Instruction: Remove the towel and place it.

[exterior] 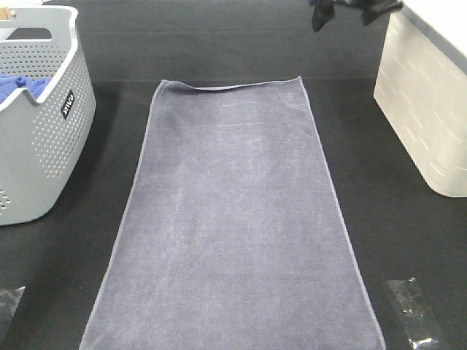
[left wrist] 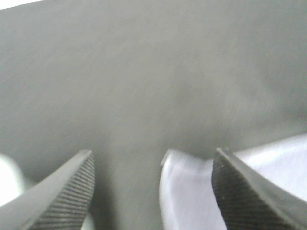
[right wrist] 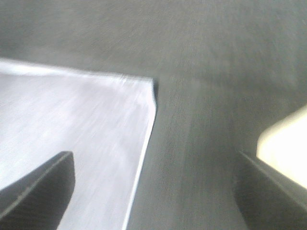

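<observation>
The grey-lavender towel lies spread flat and lengthwise on the black table, its near end running past the frame's bottom edge. Only the tips of my right gripper show, at the top right, off to one side of the towel. In the left wrist view my left gripper is open and empty, with a towel corner between its fingers. In the right wrist view my right gripper is open and empty, over the table beside a towel corner.
A grey perforated basket with a bright blue cloth inside stands at the left. A pale bin stands at the right, also in the right wrist view. My right gripper hangs at the top.
</observation>
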Controlling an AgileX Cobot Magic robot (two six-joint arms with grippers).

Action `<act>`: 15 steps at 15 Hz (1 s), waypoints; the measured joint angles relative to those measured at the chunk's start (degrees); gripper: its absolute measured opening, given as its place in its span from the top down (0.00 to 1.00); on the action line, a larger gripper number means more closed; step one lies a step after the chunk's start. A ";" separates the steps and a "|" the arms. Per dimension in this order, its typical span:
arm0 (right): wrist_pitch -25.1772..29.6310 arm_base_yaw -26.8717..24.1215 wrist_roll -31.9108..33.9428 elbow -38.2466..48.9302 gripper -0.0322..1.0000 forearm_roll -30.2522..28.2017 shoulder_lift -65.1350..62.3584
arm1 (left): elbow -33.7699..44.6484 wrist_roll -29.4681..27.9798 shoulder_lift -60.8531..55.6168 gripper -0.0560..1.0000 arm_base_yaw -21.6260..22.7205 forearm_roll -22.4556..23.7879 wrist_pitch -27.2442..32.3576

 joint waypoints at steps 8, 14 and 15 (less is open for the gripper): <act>17.13 0.00 0.00 0.00 0.16 1.95 -12.72 | 0.80 4.47 -13.87 0.32 0.00 -2.35 22.46; 17.13 0.00 0.00 8.48 0.16 1.78 -24.35 | 20.86 7.62 -30.88 0.32 -0.17 -5.67 22.57; 17.13 0.00 0.00 12.95 0.16 1.72 -27.90 | 26.01 7.62 -35.75 0.32 -0.17 -5.67 22.63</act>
